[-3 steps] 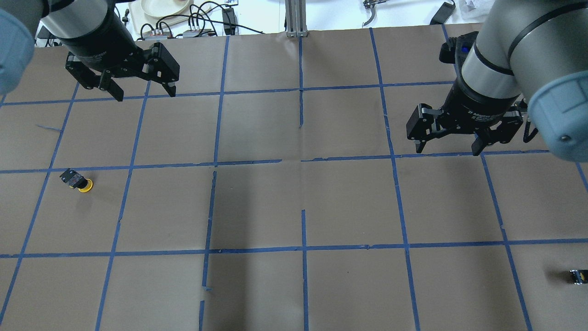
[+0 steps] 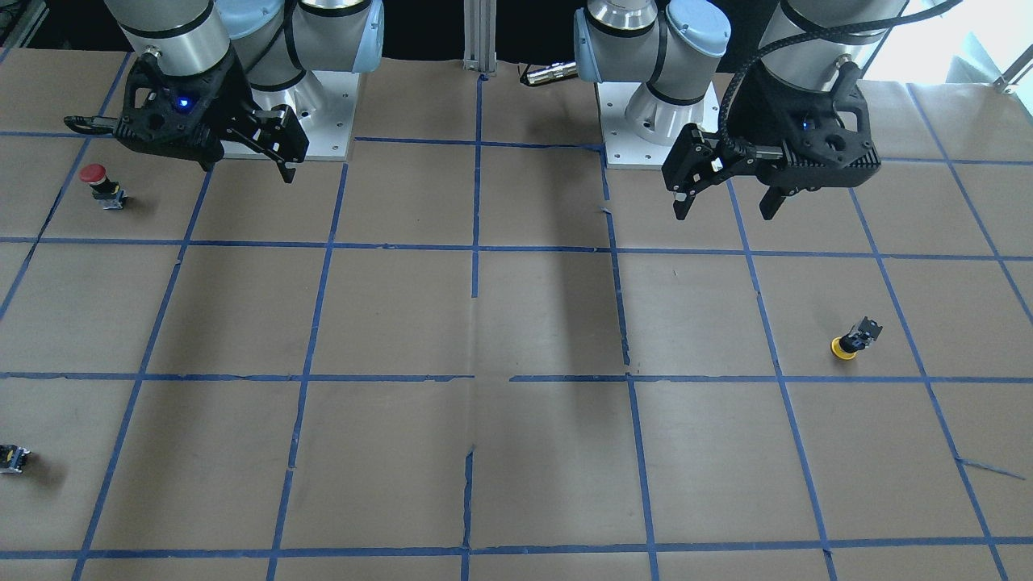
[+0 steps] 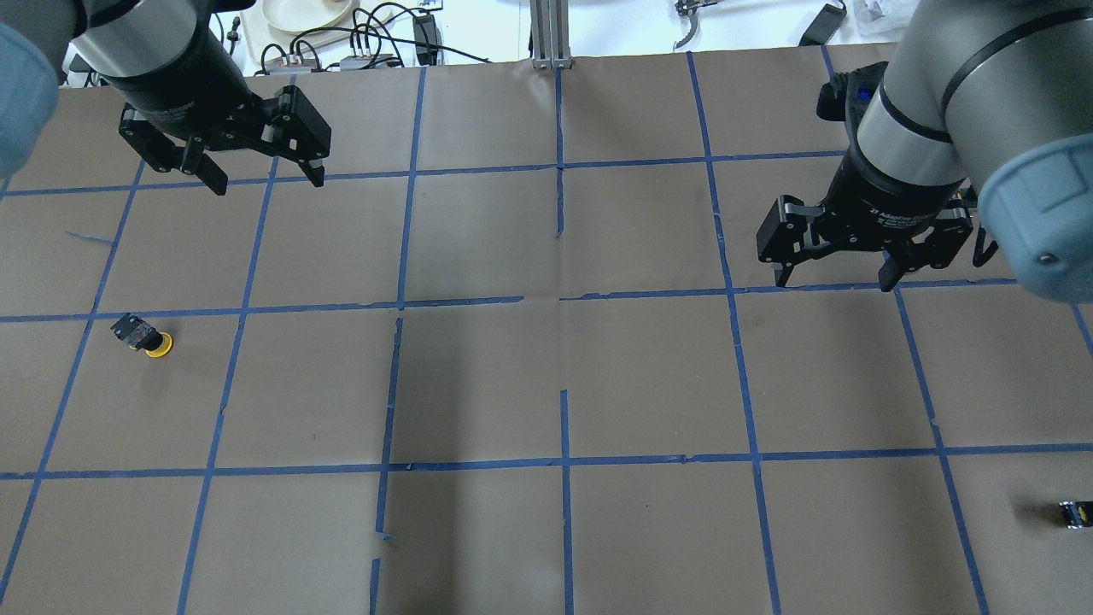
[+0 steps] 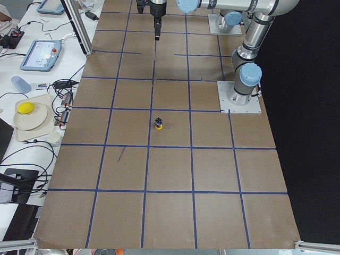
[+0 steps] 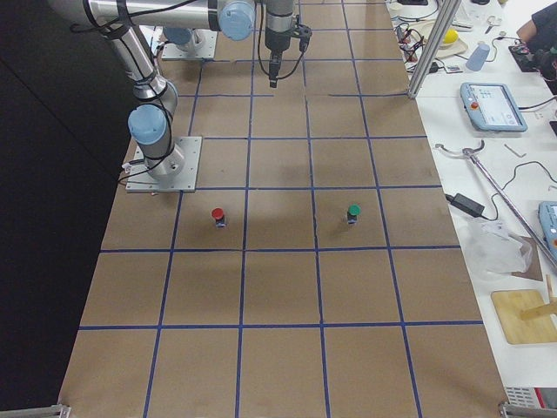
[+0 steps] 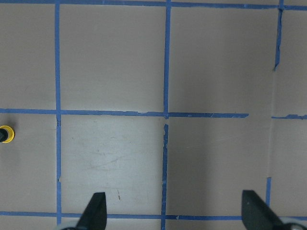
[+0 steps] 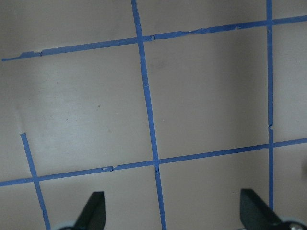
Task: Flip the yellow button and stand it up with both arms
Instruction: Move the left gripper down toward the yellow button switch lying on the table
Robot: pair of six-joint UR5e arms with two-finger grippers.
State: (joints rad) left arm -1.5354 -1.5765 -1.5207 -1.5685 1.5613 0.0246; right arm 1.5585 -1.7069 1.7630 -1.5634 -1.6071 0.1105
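Left fingers [image 3: 209,175] and right fingers [image 3: 888,273] hang spread and empty above the desk [image 3: 478,376]; the yellow button [image 3: 147,337] stands upside down at the left, well apart from both.

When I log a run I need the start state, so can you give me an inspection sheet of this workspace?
Surface: table covered in brown paper with a blue tape grid; the tape is torn in places.
Job's things: yellow button standing upside down on the robot's left, untouched.
Clutter: red button standing cap up on the robot's right; green button also on the robot's right.
Grippers: left claw open, empty, above the table; right claw the same.
Cables: cables past the table's far edge.
Surroundings: plate and tablet beside the table.
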